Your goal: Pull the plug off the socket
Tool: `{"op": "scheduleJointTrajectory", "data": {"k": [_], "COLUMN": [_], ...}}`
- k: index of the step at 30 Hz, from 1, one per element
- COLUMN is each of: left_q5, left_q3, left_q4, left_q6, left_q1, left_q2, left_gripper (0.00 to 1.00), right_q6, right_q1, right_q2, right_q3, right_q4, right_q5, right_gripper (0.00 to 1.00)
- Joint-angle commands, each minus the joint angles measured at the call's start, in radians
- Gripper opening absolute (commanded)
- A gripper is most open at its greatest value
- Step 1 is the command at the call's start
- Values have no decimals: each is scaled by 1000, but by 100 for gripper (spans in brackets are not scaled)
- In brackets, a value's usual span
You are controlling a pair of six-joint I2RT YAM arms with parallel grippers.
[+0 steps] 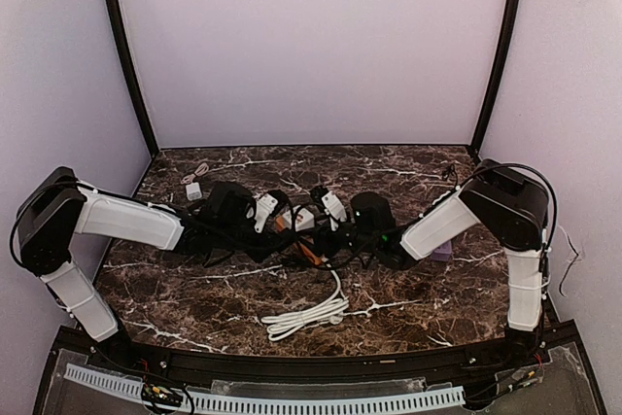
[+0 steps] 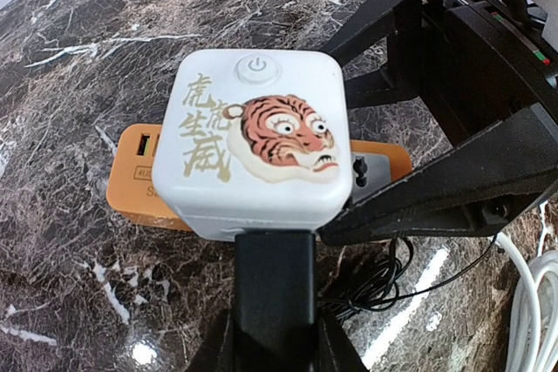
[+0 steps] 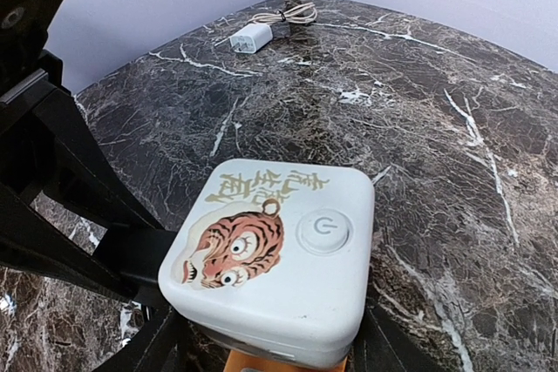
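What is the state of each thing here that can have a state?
white plug: seated on the orange socket, not yet pulled off
orange socket: lying flat under the white plug
left tool: shut, at the white plug's lower edge
right tool: shut on the white plug's sides
white charger: lying loose, cord bundled

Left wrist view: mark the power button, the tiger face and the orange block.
power button (image 2: 255, 64), left wrist view, centre of the round button.
tiger face (image 2: 292, 135), left wrist view, middle of the face.
orange block (image 2: 138, 163), left wrist view, its exposed left end.
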Motion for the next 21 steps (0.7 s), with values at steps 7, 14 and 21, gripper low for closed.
{"op": "scheduleJointTrajectory", "data": {"k": [7,14,21], "left_q5": [-37,-37,-32], "left_q3": [-54,-65,-38], "left_q4": [-161,-156,-135], "left_q6": [-43,-45,-37], "left_q1": [-10,-13,-13], "left_q2": [-43,-42,-19], "left_gripper": [1,1,1], "right_q6": [33,33,32], "right_q1": [-28,-33,-32], "right_q2": [-3,2,-27], "right_q3": [-31,-30,-68], "right_q4": [-33,-29,42], "right_q5": [169,168,37], "right_gripper": [37,37,77]}}
